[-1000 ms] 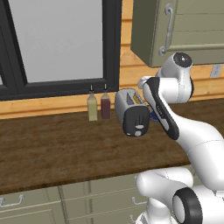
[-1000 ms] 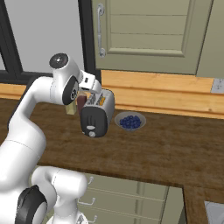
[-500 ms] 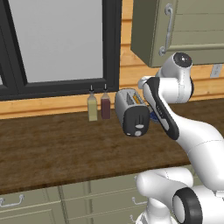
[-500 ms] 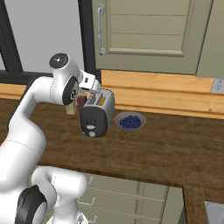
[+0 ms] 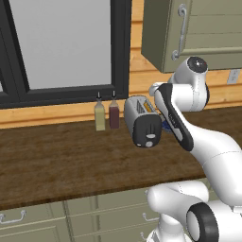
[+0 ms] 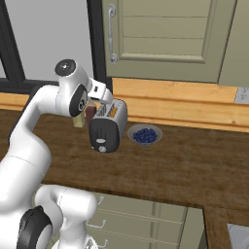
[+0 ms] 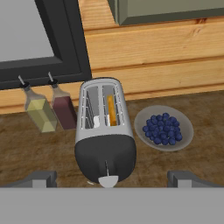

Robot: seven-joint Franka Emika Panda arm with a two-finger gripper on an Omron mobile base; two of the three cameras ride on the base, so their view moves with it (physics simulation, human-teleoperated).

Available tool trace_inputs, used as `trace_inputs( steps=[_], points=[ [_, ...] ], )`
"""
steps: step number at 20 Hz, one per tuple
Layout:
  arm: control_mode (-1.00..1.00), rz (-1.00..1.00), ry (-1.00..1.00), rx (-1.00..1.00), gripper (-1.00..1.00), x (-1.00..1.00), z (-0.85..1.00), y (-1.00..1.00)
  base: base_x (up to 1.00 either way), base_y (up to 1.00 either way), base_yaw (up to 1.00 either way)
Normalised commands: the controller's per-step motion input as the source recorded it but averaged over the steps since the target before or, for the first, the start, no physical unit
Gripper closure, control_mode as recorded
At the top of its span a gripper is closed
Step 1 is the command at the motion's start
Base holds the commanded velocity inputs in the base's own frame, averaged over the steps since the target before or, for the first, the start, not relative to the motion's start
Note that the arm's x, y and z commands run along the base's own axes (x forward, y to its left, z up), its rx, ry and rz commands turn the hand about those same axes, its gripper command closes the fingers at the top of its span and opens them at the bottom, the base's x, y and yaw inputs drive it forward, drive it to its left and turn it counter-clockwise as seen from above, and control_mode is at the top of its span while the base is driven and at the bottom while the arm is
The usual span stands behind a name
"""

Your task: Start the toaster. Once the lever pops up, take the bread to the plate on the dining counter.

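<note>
The silver toaster stands on the dark wood worktop, its black end panel toward me. The same toaster sits under my hand in both base views. The bread stands on edge, sunk in the right slot, showing an orange-tan edge. A small pale tab, the lever, sits low on the panel just above the round knob. My gripper hovers above the panel end, open, fingertips wide apart and holding nothing. The plate and the dining counter are out of view.
Two condiment bottles, yellowish and dark red, stand left of the toaster. A bowl of blueberries sits close on its right. Behind are a window frame, a wood wall strip and an overhead cabinet.
</note>
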Motion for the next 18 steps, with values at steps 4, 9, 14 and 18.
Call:
trace_inputs(
  steps=[4,9,14,18],
  points=[
    [-1.00,0.00,0.00,0.00,-1.00,0.00,0.00,0.00,0.00,0.00,0.00],
    [-1.00,0.00,0.00,0.00,-1.00,0.00,0.00,0.00,0.00,0.00,0.00],
    [-1.00,0.00,0.00,0.00,-1.00,0.00,0.00,0.00,0.00,0.00,0.00],
    [-1.00,0.00,0.00,0.00,-1.00,0.00,0.00,0.00,0.00,0.00,0.00]
  ],
)
